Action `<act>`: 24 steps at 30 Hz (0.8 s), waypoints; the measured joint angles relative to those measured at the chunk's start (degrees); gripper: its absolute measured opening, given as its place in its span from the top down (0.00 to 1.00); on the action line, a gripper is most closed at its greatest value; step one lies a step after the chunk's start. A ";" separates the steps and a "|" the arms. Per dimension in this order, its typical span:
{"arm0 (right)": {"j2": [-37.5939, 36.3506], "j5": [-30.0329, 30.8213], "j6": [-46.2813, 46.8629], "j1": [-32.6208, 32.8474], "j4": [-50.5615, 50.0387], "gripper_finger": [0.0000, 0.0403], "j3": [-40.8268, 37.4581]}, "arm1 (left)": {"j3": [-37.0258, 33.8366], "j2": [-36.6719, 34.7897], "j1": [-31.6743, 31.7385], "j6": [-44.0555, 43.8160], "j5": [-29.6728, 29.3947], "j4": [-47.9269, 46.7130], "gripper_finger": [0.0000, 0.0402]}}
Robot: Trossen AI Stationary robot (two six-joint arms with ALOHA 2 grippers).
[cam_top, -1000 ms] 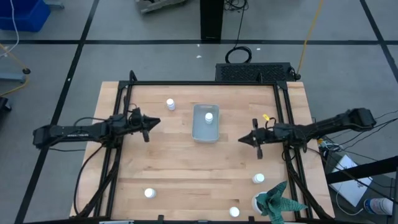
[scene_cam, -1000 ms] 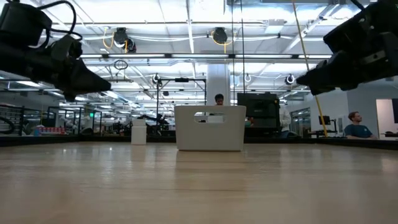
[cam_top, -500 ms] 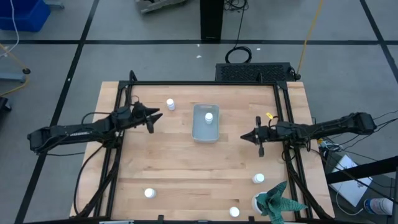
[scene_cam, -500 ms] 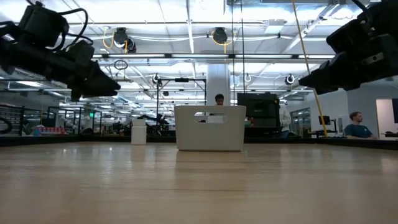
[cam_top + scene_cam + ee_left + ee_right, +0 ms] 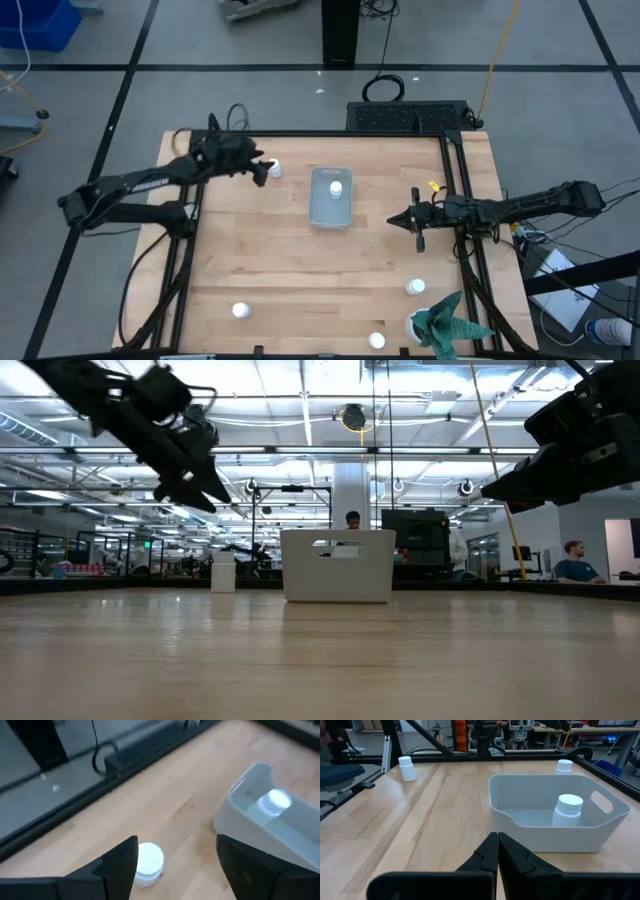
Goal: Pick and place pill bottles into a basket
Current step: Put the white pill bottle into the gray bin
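Your left gripper hangs jaws spread over the pill bottle far-left of the basket, right gripper pressed together waiting right; descend off-centre and you'll topple that bottle along the surface.

You're running two slim, matte-black jointed arms with black cables looped alongside. Each ends in two dark, tapered fingers.

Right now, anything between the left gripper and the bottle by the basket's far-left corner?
Nothing visible. The left gripper is open and sits just short of the pill bottle, with only bare table between them. The basket lies off to the side, one bottle already inside.
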 joint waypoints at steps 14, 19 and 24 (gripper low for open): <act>0.03 -0.04 1.98 0.00 -0.73 0.99 -0.02 | 23.50 21.39 7.86 2.20 0.53 -20.67 0.31; 0.04 -0.09 3.78 0.00 -0.77 0.99 -0.02 | 25.56 24.95 8.07 2.76 2.27 -24.35 0.31; 0.04 -0.11 4.05 0.00 -1.50 0.99 -0.04 | 25.50 27.26 8.12 4.24 5.09 -24.96 0.31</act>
